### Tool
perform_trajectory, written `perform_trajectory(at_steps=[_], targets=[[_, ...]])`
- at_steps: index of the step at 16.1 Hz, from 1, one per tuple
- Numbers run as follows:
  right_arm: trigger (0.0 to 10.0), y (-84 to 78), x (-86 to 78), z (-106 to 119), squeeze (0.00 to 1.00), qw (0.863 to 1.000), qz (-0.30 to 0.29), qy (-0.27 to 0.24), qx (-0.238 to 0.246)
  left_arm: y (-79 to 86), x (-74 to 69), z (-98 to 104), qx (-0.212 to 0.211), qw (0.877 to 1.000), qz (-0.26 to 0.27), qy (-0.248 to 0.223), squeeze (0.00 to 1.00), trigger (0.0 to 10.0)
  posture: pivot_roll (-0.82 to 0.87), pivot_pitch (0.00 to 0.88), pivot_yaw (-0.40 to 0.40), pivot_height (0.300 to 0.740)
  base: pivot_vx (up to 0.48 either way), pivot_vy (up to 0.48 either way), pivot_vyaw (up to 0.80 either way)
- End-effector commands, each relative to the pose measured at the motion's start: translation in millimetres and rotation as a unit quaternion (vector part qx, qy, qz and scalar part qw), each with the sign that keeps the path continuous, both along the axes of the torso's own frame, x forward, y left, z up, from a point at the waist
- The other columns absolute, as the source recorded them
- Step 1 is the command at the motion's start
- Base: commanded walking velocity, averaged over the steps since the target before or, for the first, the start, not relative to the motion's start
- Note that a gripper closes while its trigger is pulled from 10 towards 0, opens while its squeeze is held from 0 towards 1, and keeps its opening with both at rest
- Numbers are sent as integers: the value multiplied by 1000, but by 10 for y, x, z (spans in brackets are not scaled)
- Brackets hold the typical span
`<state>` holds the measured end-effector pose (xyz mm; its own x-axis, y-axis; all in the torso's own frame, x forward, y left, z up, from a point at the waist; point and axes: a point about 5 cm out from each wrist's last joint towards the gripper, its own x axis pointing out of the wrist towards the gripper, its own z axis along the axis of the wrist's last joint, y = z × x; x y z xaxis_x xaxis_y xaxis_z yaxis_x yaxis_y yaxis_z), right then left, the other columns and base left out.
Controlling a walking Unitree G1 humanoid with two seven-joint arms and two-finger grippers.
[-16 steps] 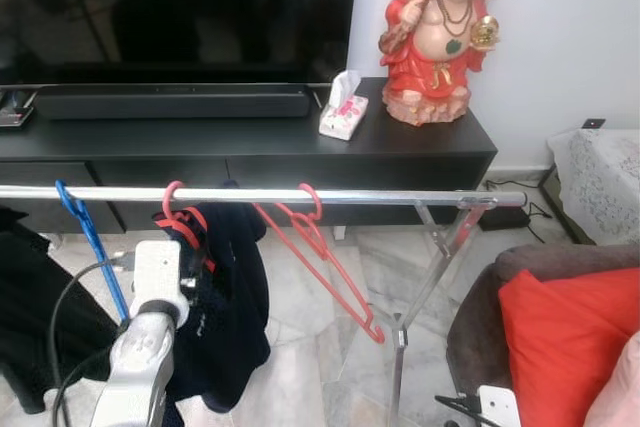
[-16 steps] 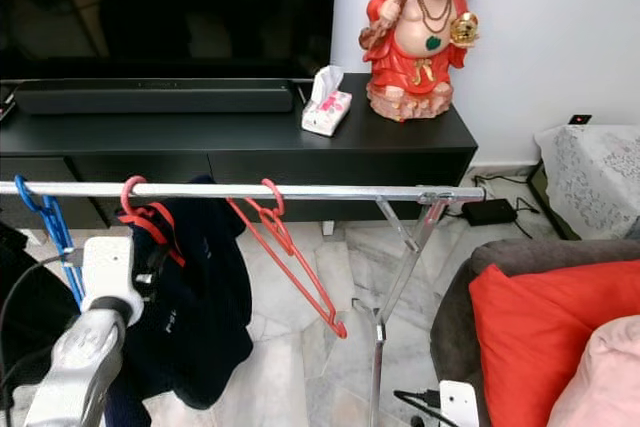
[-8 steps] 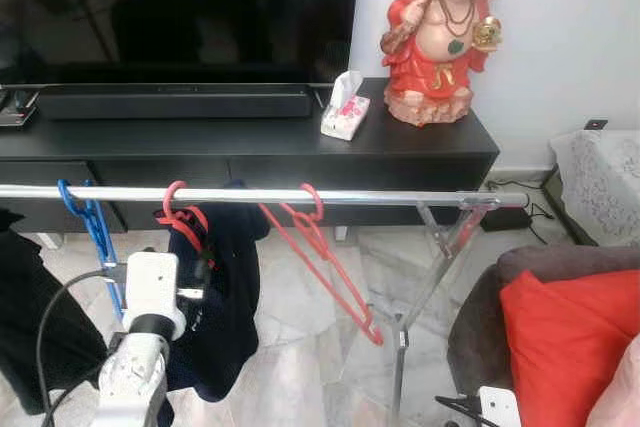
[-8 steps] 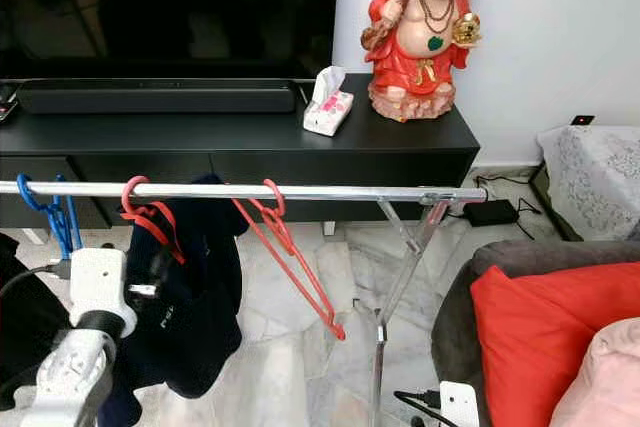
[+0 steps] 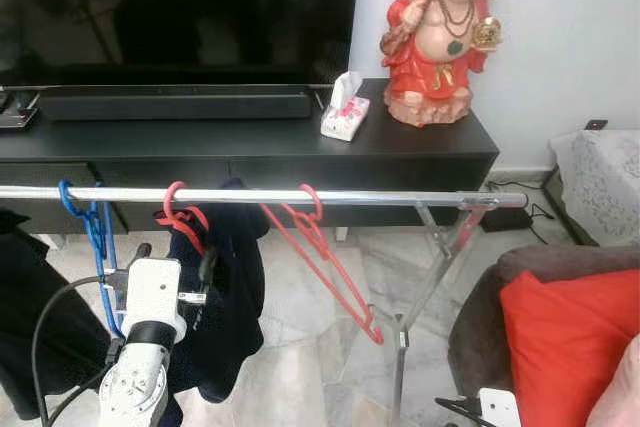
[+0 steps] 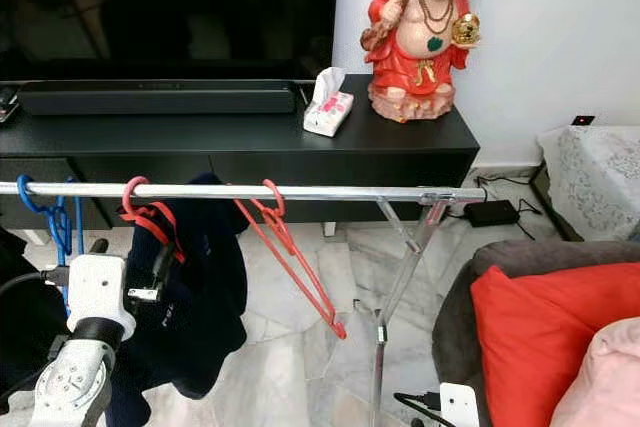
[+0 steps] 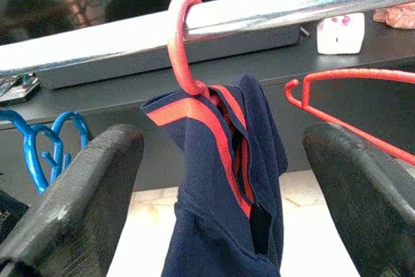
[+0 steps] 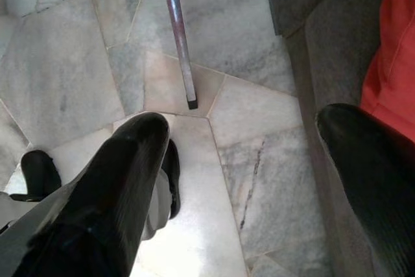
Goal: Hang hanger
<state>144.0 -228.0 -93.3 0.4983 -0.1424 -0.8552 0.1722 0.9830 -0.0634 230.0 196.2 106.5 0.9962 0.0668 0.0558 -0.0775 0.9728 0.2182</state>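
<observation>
A black TV console stands at the far side. On it sit a long black soundbar, a white tissue box and, to the right, a red laughing Buddha statue. A red cushion lies near right on a grey sofa.

Blue hanger lower part behind left arm, black garment cut by frame edge

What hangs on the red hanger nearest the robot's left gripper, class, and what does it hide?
A navy garment with red stripes hangs on the red hanger, hooked over the silver rail. The cloth covers the hanger's arms, leaving the hook visible. The open left gripper faces it.
</observation>
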Motion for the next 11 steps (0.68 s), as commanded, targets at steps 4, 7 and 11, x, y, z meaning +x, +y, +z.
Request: perform_trajectory(at_steps=[4,7,11], targets=[[10000,8,-24,-11,0,1000,-1,4,-4,52,-6,-23,16,1000,5,0,0,10000,-122,0,-9,740,0,0,0],[10000,24,-20,-13,0,1000,-8,2,-2,36,33,-9,16,1000,-1,-1,0,10000,-121,0,0,740,0,0,0],[10000,15,0,-5,0,1000,-12,0,-3,71,7,-78,34,999,-6,11,0,10000,-107,0,-9,740,0,0,0]])
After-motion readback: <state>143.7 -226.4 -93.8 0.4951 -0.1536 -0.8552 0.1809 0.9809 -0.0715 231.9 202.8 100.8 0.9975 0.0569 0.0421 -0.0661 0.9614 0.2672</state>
